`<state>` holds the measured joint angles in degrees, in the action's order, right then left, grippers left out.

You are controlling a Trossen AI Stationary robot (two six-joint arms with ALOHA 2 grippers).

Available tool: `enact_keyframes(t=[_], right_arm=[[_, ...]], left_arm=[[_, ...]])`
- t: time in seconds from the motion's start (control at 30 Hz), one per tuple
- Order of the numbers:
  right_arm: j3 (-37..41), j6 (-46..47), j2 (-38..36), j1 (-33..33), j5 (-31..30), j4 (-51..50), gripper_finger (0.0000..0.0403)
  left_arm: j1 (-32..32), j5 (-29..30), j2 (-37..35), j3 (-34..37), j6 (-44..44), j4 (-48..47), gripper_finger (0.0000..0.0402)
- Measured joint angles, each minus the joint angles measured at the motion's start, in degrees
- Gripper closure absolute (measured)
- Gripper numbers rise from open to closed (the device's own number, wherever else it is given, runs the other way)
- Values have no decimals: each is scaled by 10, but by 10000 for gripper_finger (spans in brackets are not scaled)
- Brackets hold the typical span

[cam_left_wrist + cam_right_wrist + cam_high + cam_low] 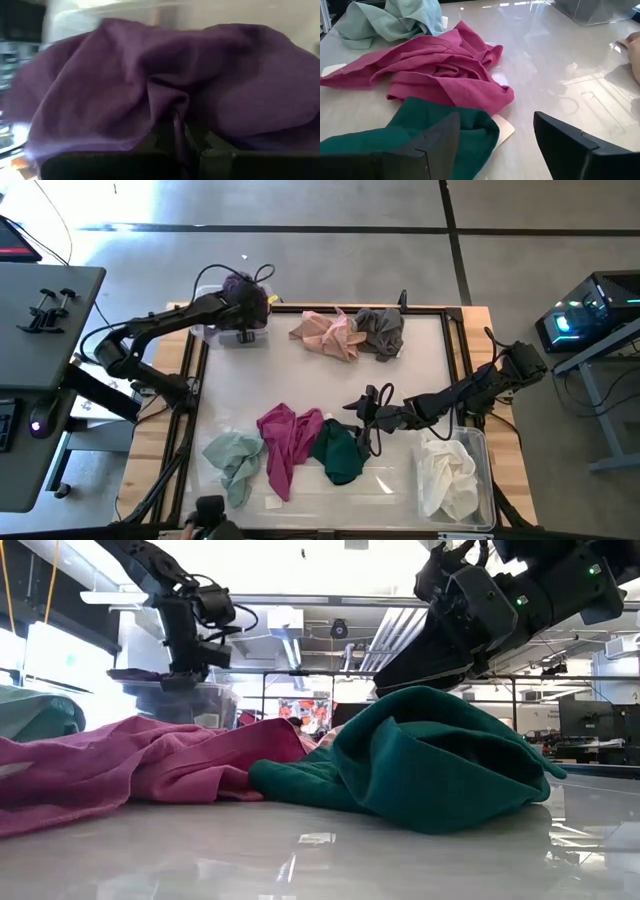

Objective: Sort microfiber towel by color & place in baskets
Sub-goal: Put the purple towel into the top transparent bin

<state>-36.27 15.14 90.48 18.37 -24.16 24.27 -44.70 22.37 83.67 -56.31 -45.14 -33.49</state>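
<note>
White towel binned at five o'clock; purple clenched by left gripper, seemingly over eleven-o'clock tub. Right gripper spread above green. Five unsorted.

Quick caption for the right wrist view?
Open right gripper poised above the dark green towel, magenta towel just beyond.

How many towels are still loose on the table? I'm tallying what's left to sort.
5: light green towel, magenta towel and dark green towel along the near edge; pink towel and grey towel at the far edge.
</note>
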Motion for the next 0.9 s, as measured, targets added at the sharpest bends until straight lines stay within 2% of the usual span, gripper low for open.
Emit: enact_keyframes(t=[0.13,0.3,0.47,0.6,0.73,0.9], right_arm=[[0,4,0,0,0,0,153],[0,5,0,0,0,-4,153],[0,5,0,0,0,-5,153],[0,4,0,0,0,-5,153],[0,3,0,0,0,-5,153],[0,3,0,0,1,-5,153]], left_arm=[[-4,-10,14,-1,23,0,393],[-5,-20,2,-41,57,-46,345],[-3,-46,-23,-127,107,-128,287],[-1,-73,-32,-192,166,-187,260],[-11,-80,-35,-218,236,-162,257],[-36,-90,-9,-219,296,-116,283]])
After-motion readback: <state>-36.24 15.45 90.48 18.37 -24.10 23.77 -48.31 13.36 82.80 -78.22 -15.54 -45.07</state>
